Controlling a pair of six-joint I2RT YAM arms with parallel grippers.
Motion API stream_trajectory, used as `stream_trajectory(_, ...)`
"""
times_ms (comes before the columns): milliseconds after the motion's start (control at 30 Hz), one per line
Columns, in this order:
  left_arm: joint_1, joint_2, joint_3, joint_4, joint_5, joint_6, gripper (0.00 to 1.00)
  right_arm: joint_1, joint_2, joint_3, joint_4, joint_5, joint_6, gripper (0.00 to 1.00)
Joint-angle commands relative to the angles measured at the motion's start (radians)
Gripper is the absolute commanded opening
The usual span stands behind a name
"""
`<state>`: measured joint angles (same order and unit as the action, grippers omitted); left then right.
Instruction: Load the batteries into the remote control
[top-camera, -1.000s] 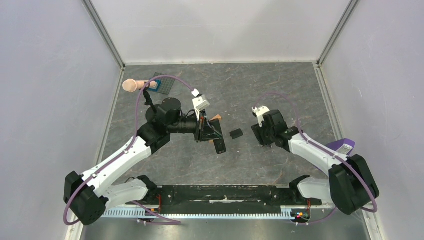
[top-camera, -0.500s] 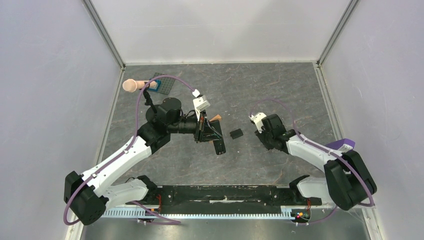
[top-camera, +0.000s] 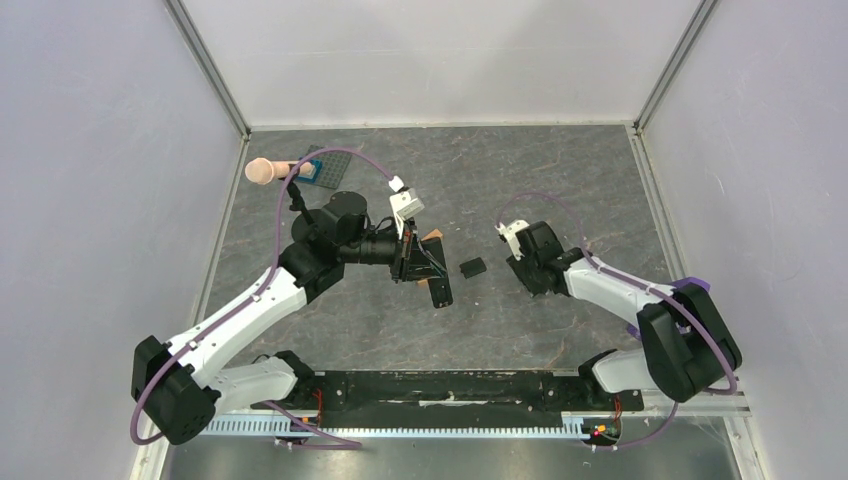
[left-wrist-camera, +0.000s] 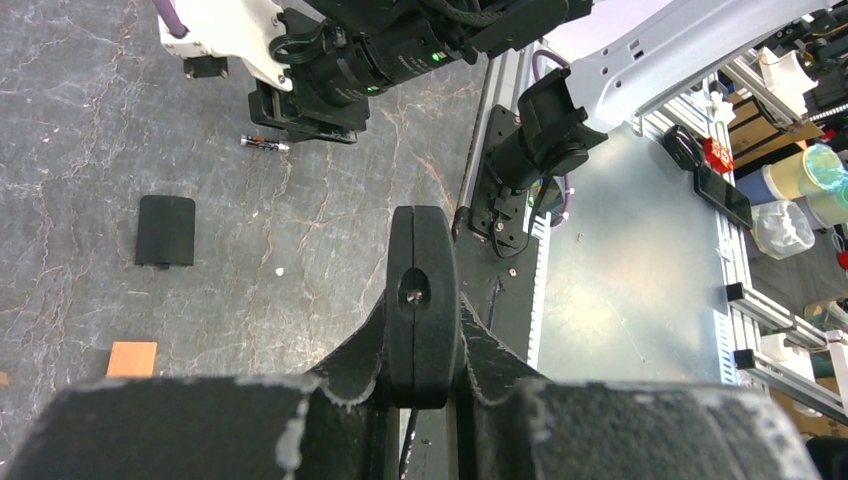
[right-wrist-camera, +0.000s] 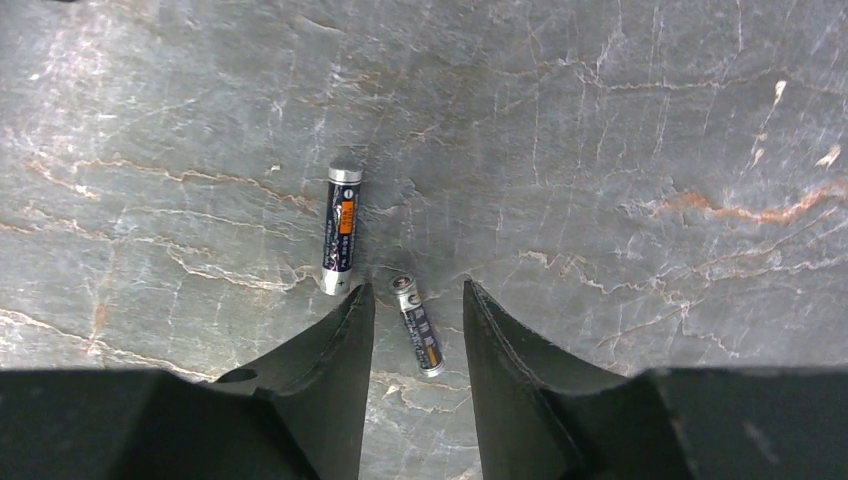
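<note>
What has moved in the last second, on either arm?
The right arm folded in at the elbow, carrying the right gripper slightly down; it now straddles a small black cylindrical battery on the grey table, jaws apart, not gripping. A second, orange-banded battery lies beside it. Unchanged: the left gripper stays shut on the slim black plastic remote control; the short black piece and orange block have not moved.
</note>
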<state>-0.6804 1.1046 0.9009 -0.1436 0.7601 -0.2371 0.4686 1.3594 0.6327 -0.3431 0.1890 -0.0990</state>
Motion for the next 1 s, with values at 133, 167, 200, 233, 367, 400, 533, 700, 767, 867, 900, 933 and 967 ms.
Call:
stream_trajectory(133, -0.001, 0.001, 0.048, -0.013, -0.003, 0.06, 0.02, -0.024, 0.074, 0.072, -0.123, -0.007, 0.097, 0.42)
stream_trajectory(167, -0.001, 0.0, 0.049, -0.018, -0.002, 0.066, 0.02, -0.029, 0.068, 0.07, -0.126, -0.023, 0.097, 0.43)
stream_trajectory(200, -0.002, 0.001, 0.053, -0.028, -0.004, 0.073, 0.02, -0.033, 0.065, 0.068, -0.129, -0.037, 0.097, 0.43)
stream_trajectory(233, -0.001, 0.003, 0.057, -0.037, -0.004, 0.081, 0.02, -0.038, 0.068, 0.068, -0.134, -0.041, 0.098, 0.43)
stream_trajectory(367, -0.001, 0.015, 0.097, -0.091, -0.004, 0.104, 0.02, -0.044, 0.106, 0.075, -0.157, -0.057, 0.087, 0.38)
stream_trajectory(400, -0.001, 0.018, 0.104, -0.104, -0.004, 0.11, 0.02, -0.045, 0.121, 0.079, -0.163, -0.07, 0.079, 0.37)
stream_trajectory(533, -0.001, 0.011, 0.104, -0.11, 0.001, 0.111, 0.02, -0.061, 0.168, 0.094, -0.175, -0.113, 0.062, 0.31)
stream_trajectory(700, -0.001, 0.014, 0.112, -0.117, 0.02, 0.119, 0.02, -0.089, 0.169, 0.094, -0.181, -0.142, 0.062, 0.31)
stream_trajectory(767, -0.001, 0.018, 0.116, -0.118, 0.029, 0.117, 0.02, -0.098, 0.17, 0.094, -0.185, -0.154, 0.064, 0.27)
stream_trajectory(867, -0.001, 0.021, 0.116, -0.117, 0.035, 0.117, 0.02, -0.1, 0.179, 0.1, -0.188, -0.178, 0.087, 0.15)
stream_trajectory(900, -0.001, 0.02, 0.115, -0.117, 0.035, 0.116, 0.02, -0.1, 0.185, 0.104, -0.186, -0.186, 0.095, 0.11)
stream_trajectory(933, -0.001, 0.02, 0.115, -0.116, 0.036, 0.116, 0.02, -0.101, 0.187, 0.106, -0.185, -0.186, 0.099, 0.07)
stream_trajectory(967, -0.001, 0.02, 0.115, -0.117, 0.031, 0.115, 0.02, -0.1, 0.187, 0.108, -0.179, -0.185, 0.12, 0.04)
